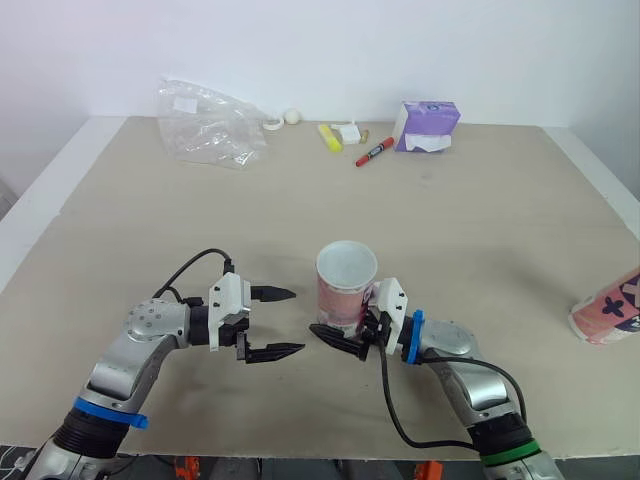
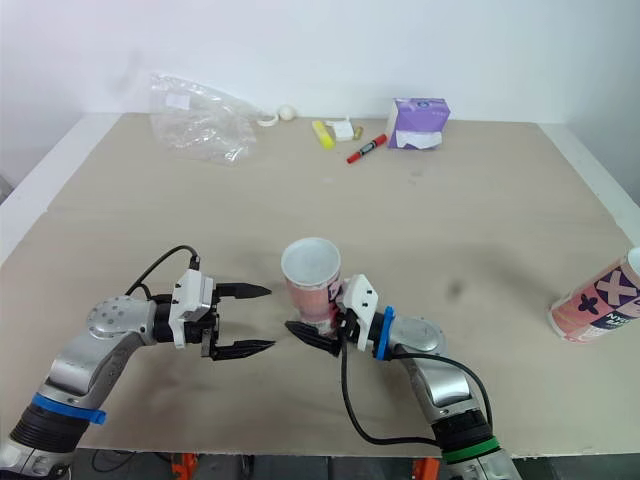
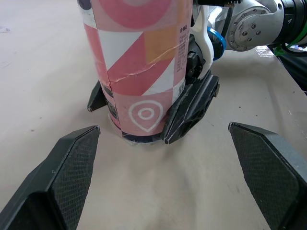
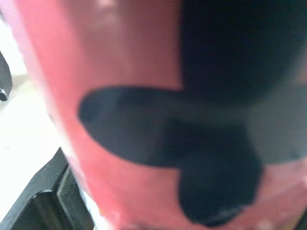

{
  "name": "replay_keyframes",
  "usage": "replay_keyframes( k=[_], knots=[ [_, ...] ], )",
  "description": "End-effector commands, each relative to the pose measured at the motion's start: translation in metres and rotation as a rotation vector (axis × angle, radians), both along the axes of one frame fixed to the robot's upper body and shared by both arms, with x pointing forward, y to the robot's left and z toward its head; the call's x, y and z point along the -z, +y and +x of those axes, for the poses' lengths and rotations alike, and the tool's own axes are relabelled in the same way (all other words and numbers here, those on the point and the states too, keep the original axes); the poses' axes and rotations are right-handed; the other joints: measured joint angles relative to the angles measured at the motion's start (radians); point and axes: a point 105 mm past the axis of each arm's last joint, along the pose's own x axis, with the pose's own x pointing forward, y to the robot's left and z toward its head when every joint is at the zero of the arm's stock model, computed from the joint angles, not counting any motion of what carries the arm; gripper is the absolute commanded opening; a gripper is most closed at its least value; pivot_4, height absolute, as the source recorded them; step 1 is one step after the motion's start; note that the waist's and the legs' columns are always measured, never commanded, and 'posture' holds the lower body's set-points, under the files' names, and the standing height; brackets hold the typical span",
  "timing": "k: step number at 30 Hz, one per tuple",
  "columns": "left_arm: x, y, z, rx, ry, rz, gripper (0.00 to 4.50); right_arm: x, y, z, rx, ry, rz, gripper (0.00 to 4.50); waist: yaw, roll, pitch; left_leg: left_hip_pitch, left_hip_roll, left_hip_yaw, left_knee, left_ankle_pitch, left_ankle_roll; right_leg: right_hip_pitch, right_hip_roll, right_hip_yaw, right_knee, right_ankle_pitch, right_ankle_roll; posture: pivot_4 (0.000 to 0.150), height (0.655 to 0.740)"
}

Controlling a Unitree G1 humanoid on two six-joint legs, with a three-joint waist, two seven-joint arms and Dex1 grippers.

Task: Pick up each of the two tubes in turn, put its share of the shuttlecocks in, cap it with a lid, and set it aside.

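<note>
Your right hand (image 1: 335, 325) is closing on the open tube (image 1: 346, 283) at its base to steady it; left hand (image 1: 297, 321), nine o'clock, gapes empty.

Both our arms reach in low, grippers facing each other.
Our left gripper (image 1: 297, 321) hovers with its fingers spread wide, pointing right. Our right gripper (image 1: 342, 335) points left, its fingers closing on the foot of the tube (image 1: 346, 283).
</note>
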Motion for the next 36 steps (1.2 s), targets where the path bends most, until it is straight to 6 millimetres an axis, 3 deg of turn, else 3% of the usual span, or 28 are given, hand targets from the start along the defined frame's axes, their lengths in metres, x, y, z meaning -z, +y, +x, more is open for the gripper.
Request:
replay_keyframes(
  k=[1,9,14,18,23,30,36],
  knots=[
    [-0.011,0.000,-0.002,0.008,-0.055,-0.012,4.50,-0.008,-0.001,0.001,0.000,-0.045,0.007,3.73,0.000,0.000,0.000,0.000,0.000,0.000,0.000,0.000,0.000,0.000,0.000,0.000,0.000,0.000,0.000,0.150,0.7400],
    [-0.011,-0.002,-0.001,0.017,-0.070,-0.006,4.50,-0.015,-0.012,0.000,0.063,-0.070,0.025,3.73,0.000,0.000,0.000,0.000,0.000,0.000,0.000,0.000,0.000,0.000,0.000,0.000,0.000,0.000,0.000,0.150,0.7400],
    [-0.018,-0.010,-0.002,0.042,-0.064,-0.042,4.50,-0.033,-0.071,0.007,0.398,-0.089,0.106,3.73,0.008,0.000,0.000,-0.001,0.000,0.000,0.000,0.000,0.000,0.000,0.000,0.000,0.000,-0.001,0.001,0.150,0.7400],
    [-0.020,-0.015,-0.003,0.059,-0.057,-0.059,4.50,-0.031,-0.133,0.009,0.752,-0.087,0.137,3.73,0.007,0.000,0.000,-0.001,0.000,0.000,0.000,0.000,0.000,0.000,0.000,0.000,0.000,-0.001,0.001,0.150,0.7400],
    [-0.021,-0.020,-0.001,0.060,-0.055,-0.078,4.50,-0.030,-0.194,0.006,1.095,-0.093,0.189,3.73,0.000,0.001,0.000,0.000,0.000,0.000,0.000,0.000,0.000,0.000,0.000,0.000,0.000,0.000,-0.001,0.150,0.7400],
    [-0.020,-0.027,-0.001,0.062,-0.058,-0.089,4.50,-0.024,-0.230,0.009,1.293,-0.080,0.224,3.73,-0.002,0.001,0.000,0.001,0.000,0.000,0.000,0.000,0.000,0.001,0.000,0.000,0.000,0.000,-0.001,0.150,0.7400],
    [-0.020,-0.028,0.000,0.051,-0.064,-0.089,4.50,-0.014,-0.247,0.015,1.385,-0.035,0.263,3.73,-0.004,0.002,-0.001,0.001,0.000,0.000,0.000,0.000,0.000,0.001,0.000,0.000,0.000,0.000,-0.001,0.150,0.7400]
  ],
)
